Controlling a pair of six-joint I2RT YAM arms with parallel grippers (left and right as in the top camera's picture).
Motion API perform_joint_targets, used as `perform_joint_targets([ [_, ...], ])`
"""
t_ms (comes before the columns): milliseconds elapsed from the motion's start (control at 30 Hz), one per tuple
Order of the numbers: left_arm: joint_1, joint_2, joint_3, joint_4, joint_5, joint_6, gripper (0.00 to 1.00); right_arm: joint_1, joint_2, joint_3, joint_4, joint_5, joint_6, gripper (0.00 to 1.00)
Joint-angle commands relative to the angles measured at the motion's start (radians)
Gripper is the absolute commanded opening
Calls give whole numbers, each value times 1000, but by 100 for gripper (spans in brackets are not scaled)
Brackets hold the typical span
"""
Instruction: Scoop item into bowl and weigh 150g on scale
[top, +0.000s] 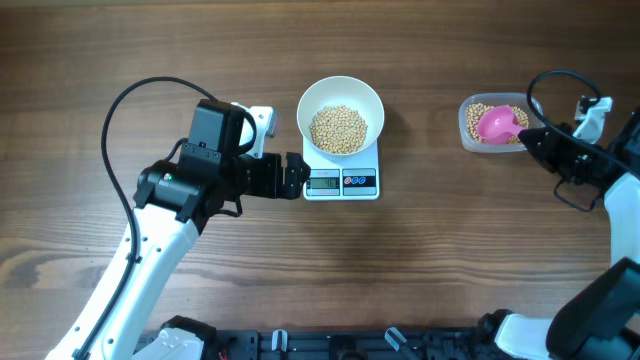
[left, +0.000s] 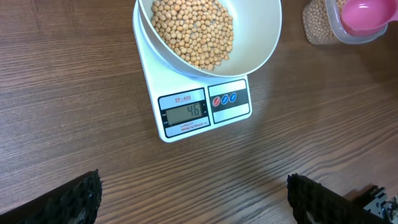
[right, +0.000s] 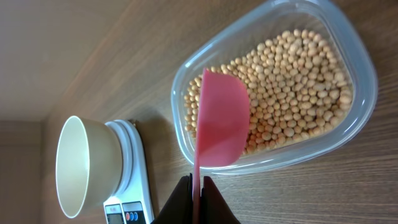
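The deep, round white bowl (top: 340, 92) stood on the small white square digital scale (top: 341, 184), and a heap of small round tan beans (top: 338, 129) lay in its bottom. In the left wrist view the grey display (left: 186, 112) seemed to read 46. The left gripper (top: 297, 176) was just beside the left edge of the scale, its jaws spread fully wide and holding nothing. Well apart to the right, the clear rounded plastic tub (top: 466, 118) held more beans, and the pink plastic scoop (right: 221, 121) was over them, inside the rim. The right gripper (right: 198, 190) was closed tight on the scoop's thin handle. Everything stood on the brown wooden table (top: 450, 260).
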Motion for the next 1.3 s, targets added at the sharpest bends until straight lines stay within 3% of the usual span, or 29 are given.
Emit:
perform_joint_targets([
  [0, -4, 3, -7, 2, 12, 16, 100, -7, -26, 23, -13, 30, 0, 4],
  [200, -3, 3, -7, 3, 12, 16, 100, -6, -25, 23, -20, 105, -1, 4],
  [733, -3, 3, -7, 3, 12, 16, 100, -6, 56, 20, 22, 63, 2, 4],
  [800, -3, 3, -7, 3, 12, 16, 100, -6, 56, 20, 22, 63, 2, 8],
  [867, -3, 3, -7, 3, 12, 16, 100, -6, 56, 20, 23, 64, 2, 20],
  [1000, -5, 3, -7, 3, 12, 16, 100, -6, 56, 20, 30, 88, 2, 19],
  [1100, -3, 3, -7, 3, 12, 16, 100, -6, 56, 20, 29, 90, 2, 10],
  [1267, -4, 3, -7, 3, 12, 16, 100, -6, 56, 20, 30, 89, 3, 11],
])
